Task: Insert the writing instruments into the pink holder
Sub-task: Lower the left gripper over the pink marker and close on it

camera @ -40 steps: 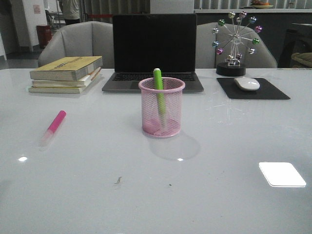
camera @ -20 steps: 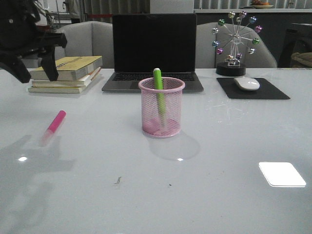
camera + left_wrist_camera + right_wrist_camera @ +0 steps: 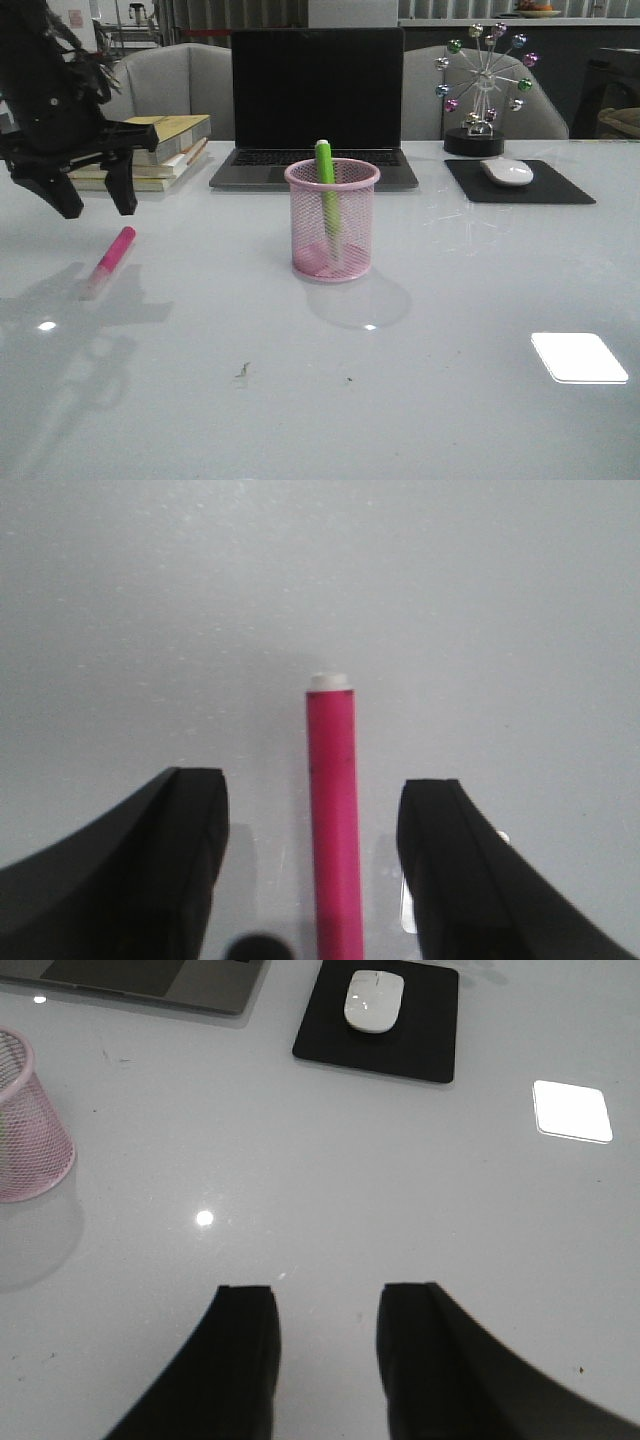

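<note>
The pink cup stands on the white table, near the middle and closer to the back edge than the front. The green marker stands inside it, leaning a little, with its top poking above the rim.

The pink marker lies flat on the table near the left edge, well apart from the cup. The left claw hangs in the air just above it with its two fingers spread wide and nothing in them. In the left wrist view the pink marker lies between the two fingers, not touching either one.

The right claw is over a bare part of the table, fingers apart, holding nothing.

Along the back edge sit a laptop, some books and a mouse on a black pad.
</note>
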Controlling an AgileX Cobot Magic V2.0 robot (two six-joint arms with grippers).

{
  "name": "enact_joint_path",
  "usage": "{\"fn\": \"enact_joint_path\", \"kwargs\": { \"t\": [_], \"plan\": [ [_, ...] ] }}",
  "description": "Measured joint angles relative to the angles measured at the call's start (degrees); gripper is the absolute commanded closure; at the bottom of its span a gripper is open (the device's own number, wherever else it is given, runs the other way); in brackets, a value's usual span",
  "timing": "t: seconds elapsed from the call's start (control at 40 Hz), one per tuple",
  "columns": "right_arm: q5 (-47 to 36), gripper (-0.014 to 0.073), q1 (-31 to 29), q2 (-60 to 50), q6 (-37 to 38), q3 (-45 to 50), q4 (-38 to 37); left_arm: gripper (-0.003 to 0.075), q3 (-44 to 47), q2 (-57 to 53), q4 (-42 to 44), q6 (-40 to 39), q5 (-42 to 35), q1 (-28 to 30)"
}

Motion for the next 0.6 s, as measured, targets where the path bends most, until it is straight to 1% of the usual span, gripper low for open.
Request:
{"fn": "enact_joint_path", "kwargs": {
  "t": [0.2,0.525,0.599],
  "plan": [
    [0.0,0.0221,0.0,0.0,0.0,0.0,0.0,0.0274,0.0,1.6,-0.56,0.0,-1.51,-2.55],
    [0.09,0.0221,0.0,0.0,0.0,0.0,0.0,0.0275,-0.09,4.29,-0.45,0.0,-1.93,-2.79],
    [0.09,0.0221,0.0,0.0,0.0,0.0,0.0,0.0298,-0.23,4.42,-0.36,0.0,-2.13,-2.79]
  ]
}}
